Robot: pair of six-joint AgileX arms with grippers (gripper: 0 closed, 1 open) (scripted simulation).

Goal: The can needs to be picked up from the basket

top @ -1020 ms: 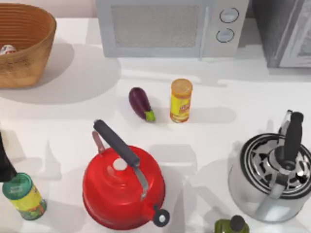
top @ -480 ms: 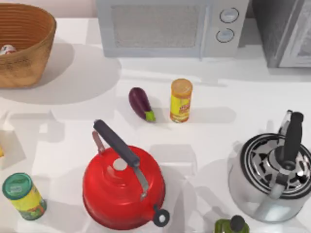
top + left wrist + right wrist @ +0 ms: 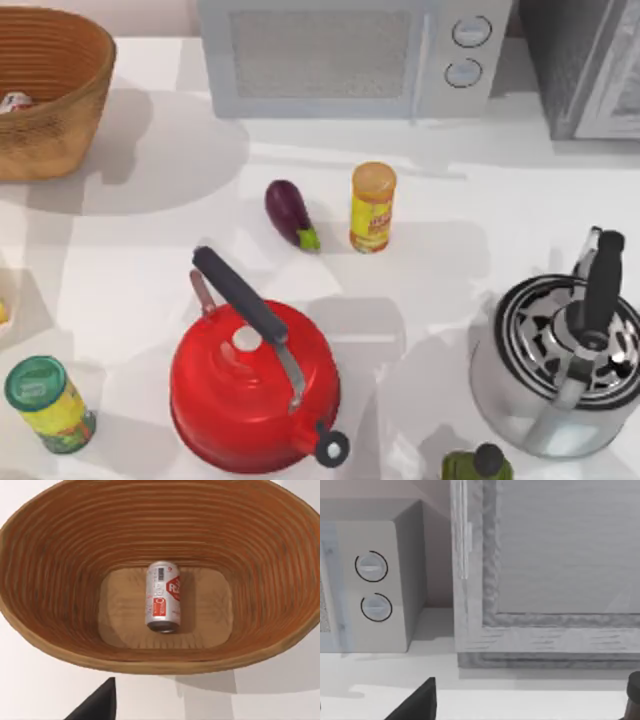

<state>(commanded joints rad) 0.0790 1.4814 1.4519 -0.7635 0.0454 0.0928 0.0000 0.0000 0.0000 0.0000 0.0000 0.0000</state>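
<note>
The orange-brown woven basket point(image 3: 70, 100) stands at the table's far left corner. Inside it the can point(image 3: 14, 101) shows as a small whitish patch. From above, the left wrist view looks straight into the basket point(image 3: 60, 565); the can point(image 3: 162, 597) lies on its side on the basket floor, whitish with red marks, nothing touching it. A dark part of my left gripper point(image 3: 97, 705) shows outside the basket's near rim, well above the can. A dark part of my right gripper point(image 3: 417, 702) faces the back of the table near the microwave point(image 3: 375, 585).
A red kettle point(image 3: 250, 385) sits front centre, a green-lidded can point(image 3: 48, 403) front left, and an eggplant point(image 3: 290, 213) with a yellow canister point(image 3: 373, 207) mid-table. A steel kettle point(image 3: 560, 360) and an olive bottle point(image 3: 480, 465) are front right. The microwave point(image 3: 350, 55) stands at the back.
The dark shape of my left arm at the top view's left edge a second ago has left that view. Shadows on the table's left side have shifted. The objects have not moved.
</note>
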